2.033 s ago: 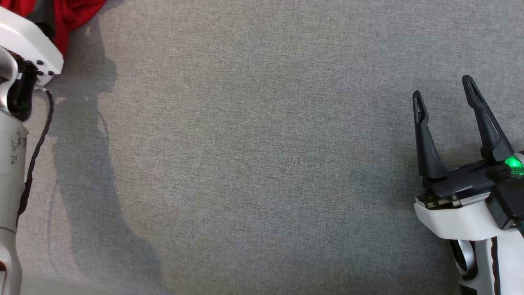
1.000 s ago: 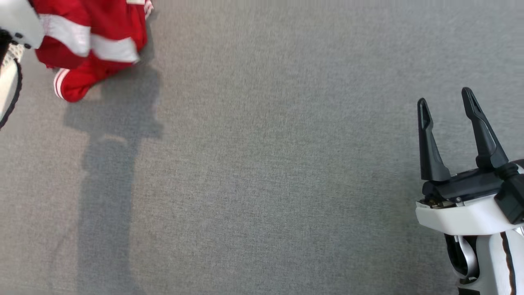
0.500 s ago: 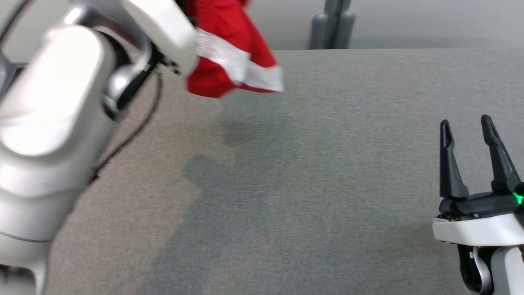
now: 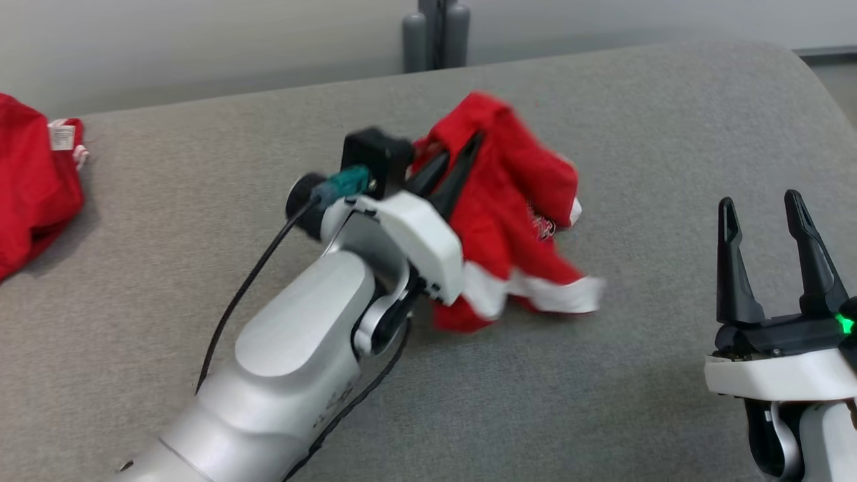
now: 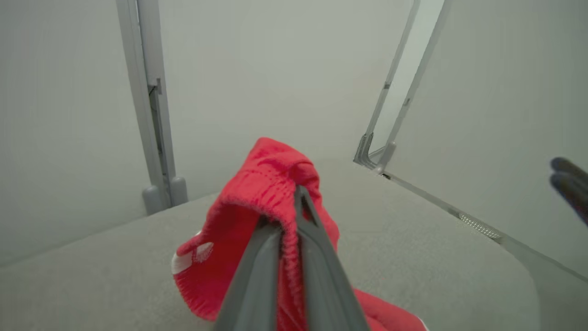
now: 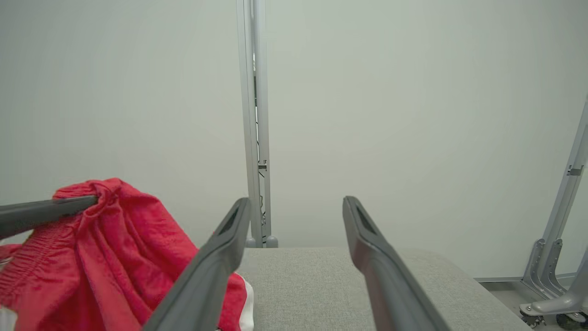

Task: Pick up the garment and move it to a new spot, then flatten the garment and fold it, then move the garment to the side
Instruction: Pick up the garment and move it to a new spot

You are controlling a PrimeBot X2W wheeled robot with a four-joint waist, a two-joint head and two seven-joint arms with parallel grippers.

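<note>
Lying nearby: a second red cloth (image 4: 30,181) with a white tag (image 4: 62,136), well off to the left of the left gripper (image 4: 469,144), at the edge of the surface.
Post: a grey upright post (image 4: 435,33) stands beyond the left gripper's fingertips, just past the surface's far edge.
Frame legs: slanted metal struts (image 6: 551,262) on the floor, ahead and to the right of the right gripper (image 4: 760,199).
Cable: a black cable (image 4: 248,281) runs from a teal plug (image 4: 345,181) behind the left gripper and back along the arm.
Surface: a grey woven-fabric top (image 4: 669,120) with a rounded far corner, lying under both grippers.
Room: a plain pale wall (image 6: 413,115) beyond the fingertips of both grippers.
Garment: the red garment (image 4: 515,207) with white bands is bunched. Its gathered elastic edge is caught at the left gripper's tips and the rest hangs below and to the right of them, with the white-banded hem low at the surface. Whether it touches there I cannot tell.
Left gripper: 2 dark fingers pressed together, pinching the garment's elastic edge.
Left arm: the pale forearm (image 4: 294,361) reaches forward and rightward from the lower left — wrist above the surface, fingers angled up and away.
Right gripper: 2 fingers spread wide, pointing away from the robot; the garment is well to its left, apart from it.
Right wrist: a green light (image 4: 845,325) glows at the base of the fingers.
</note>
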